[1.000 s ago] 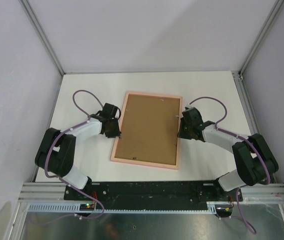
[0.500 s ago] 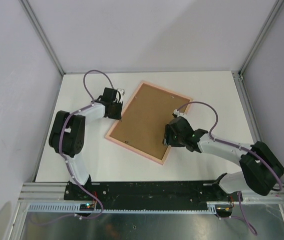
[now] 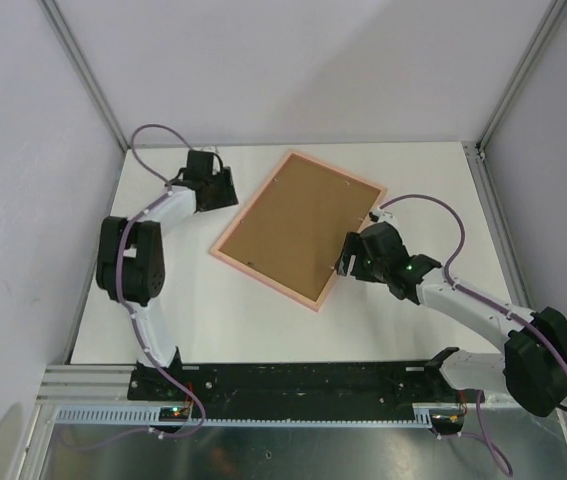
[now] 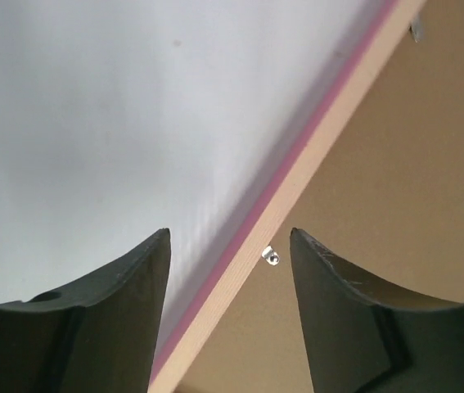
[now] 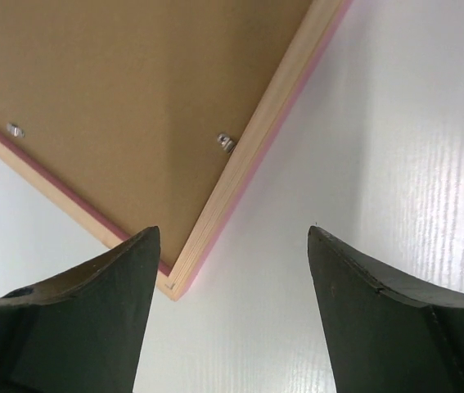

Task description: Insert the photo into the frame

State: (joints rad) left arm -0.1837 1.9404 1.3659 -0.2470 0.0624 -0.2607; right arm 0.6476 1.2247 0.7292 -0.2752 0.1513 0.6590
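My left gripper (image 4: 227, 239) and right gripper (image 5: 233, 236) hover released, empty, beside the thin pale-pink wooden frame (image 3: 265, 281), which lies back-up. Next, I think: turn the small metal tab (image 4: 272, 257) just ahead, to free the plain brown backing board (image 3: 298, 228).

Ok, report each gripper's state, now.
Left gripper: open, holding nothing, beside the frame rail.
Right gripper: open, holding nothing, by the frame's corner.

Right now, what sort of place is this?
Probably a lab robot cell: a white table boxed in by plain walls and aluminium posts, with a black mounting rail at its near edge.
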